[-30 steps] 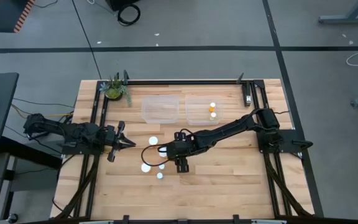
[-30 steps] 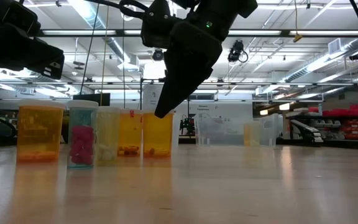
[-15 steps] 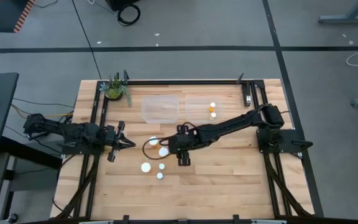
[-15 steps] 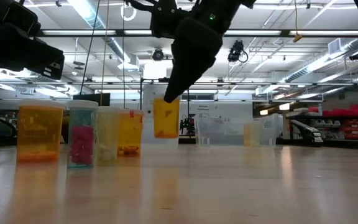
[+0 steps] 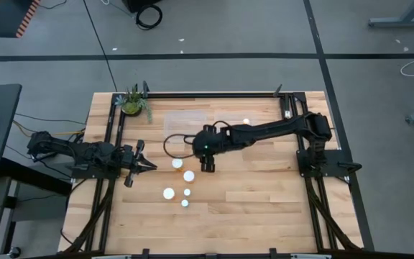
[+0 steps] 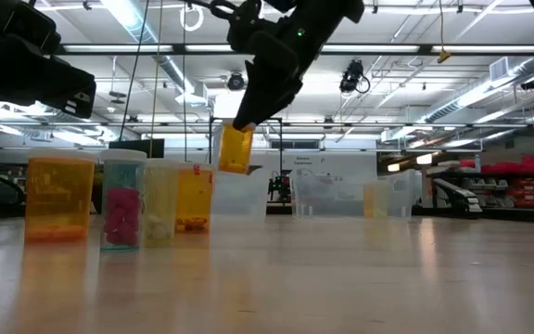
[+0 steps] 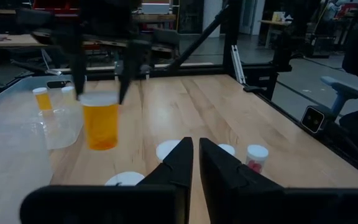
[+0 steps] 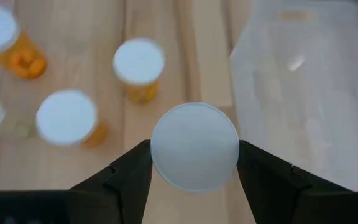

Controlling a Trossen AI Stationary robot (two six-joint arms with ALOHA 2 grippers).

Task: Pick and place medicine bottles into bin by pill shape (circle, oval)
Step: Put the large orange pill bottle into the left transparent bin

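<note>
The right end effector [image 8: 194,180] grips a white-capped amber plastic medicine bottle [image 6: 235,148] clear above the wooden tabletop [image 5: 264,208], beside a clear plastic bin [image 8: 303,87]. The left end effector [image 7: 194,162] waits closed, empty, at the tabletop's left.

no readable text, labels or signs anywhere

Pale butcher-block wooden table top [image 5: 264,201]: smooth, satin sheen. Translucent amber plastic medicine bottle [image 6: 235,148] with matt white plastic cap [image 8: 194,154]. Clear, glossy plastic bins [image 8: 303,81]. Matt black right gripper fingers [image 8: 132,177]. Black metal frame rails [image 5: 110,140].
</note>
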